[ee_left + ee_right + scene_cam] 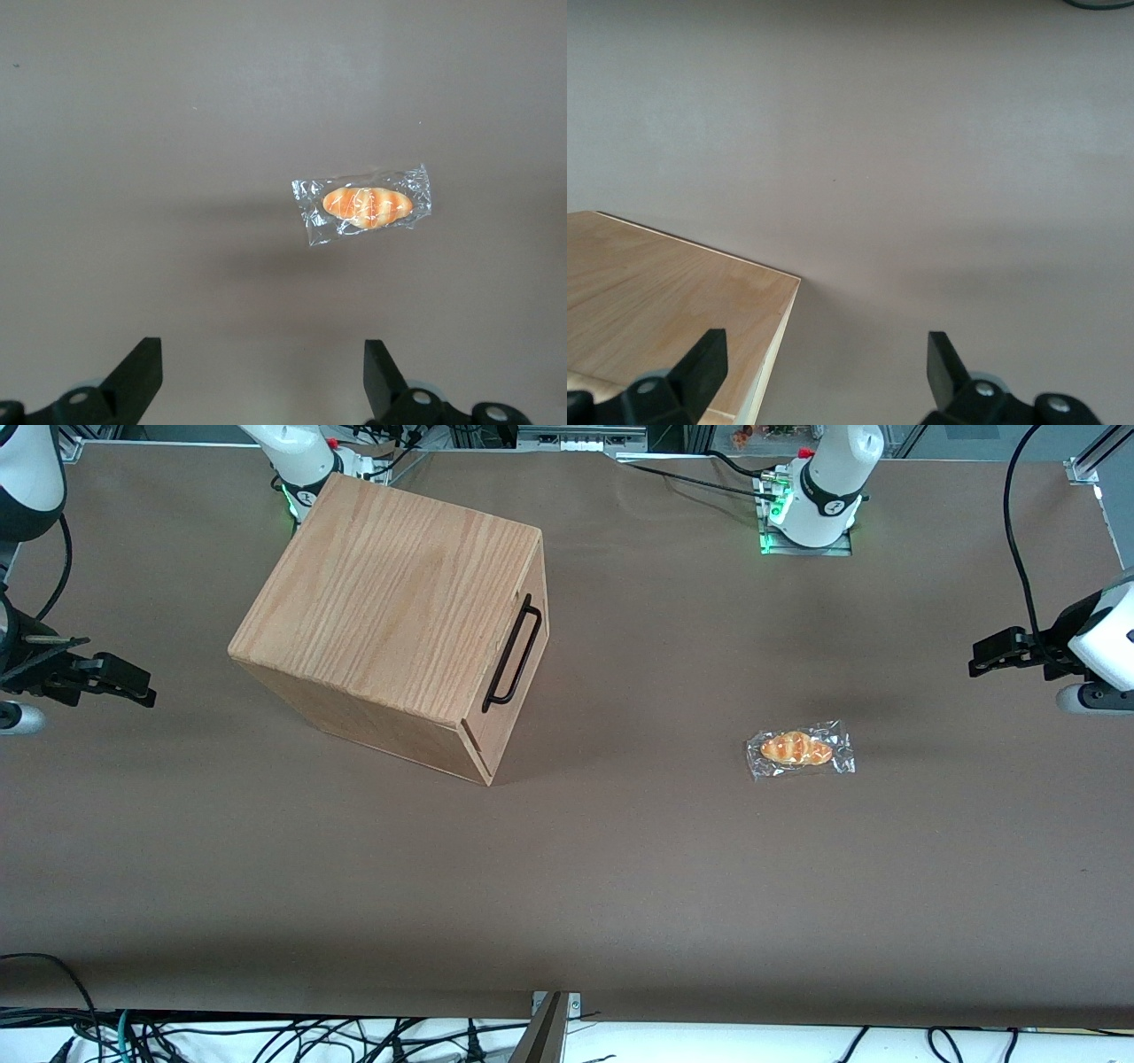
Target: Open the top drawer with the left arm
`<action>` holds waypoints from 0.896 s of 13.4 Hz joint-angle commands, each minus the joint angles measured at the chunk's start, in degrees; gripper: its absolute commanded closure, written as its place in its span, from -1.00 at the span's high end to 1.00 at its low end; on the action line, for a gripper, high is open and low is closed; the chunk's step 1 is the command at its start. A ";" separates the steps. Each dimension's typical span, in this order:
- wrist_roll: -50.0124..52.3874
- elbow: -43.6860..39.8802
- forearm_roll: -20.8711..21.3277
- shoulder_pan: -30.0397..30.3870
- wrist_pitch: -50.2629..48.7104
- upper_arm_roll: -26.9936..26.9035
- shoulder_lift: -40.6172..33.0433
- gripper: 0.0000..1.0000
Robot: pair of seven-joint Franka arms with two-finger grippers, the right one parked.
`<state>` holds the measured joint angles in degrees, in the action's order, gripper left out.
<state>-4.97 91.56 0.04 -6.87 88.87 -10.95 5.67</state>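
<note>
Resting on the brown tabletop [620,868], the oak-grain box [390,607] lies toward the parked arm's end, its top drawer [523,664] shut, black bar handle [512,654] facing the working arm's end. A wrapped bread roll [799,749] lies well apart from it. The left arm's pincer [990,657] hovers above the tabletop, fingers [142,372] spread, empty.

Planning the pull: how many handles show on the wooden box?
1: a black bar handle on the top drawer. Lower handles may be hidden. The open left hand hovers away from it.
</note>
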 commanded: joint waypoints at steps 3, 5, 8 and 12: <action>-0.30 0.90 1.54 -0.61 0.60 -0.57 -0.84 1.00; -0.04 0.73 1.02 -0.61 0.86 -0.57 -0.84 1.00; 0.22 0.64 -2.22 -0.78 0.78 0.13 -0.92 1.00; 0.23 0.46 -5.40 -0.78 0.07 2.24 -0.84 1.00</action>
<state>-4.97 91.68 -4.51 -7.17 89.10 -9.59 5.64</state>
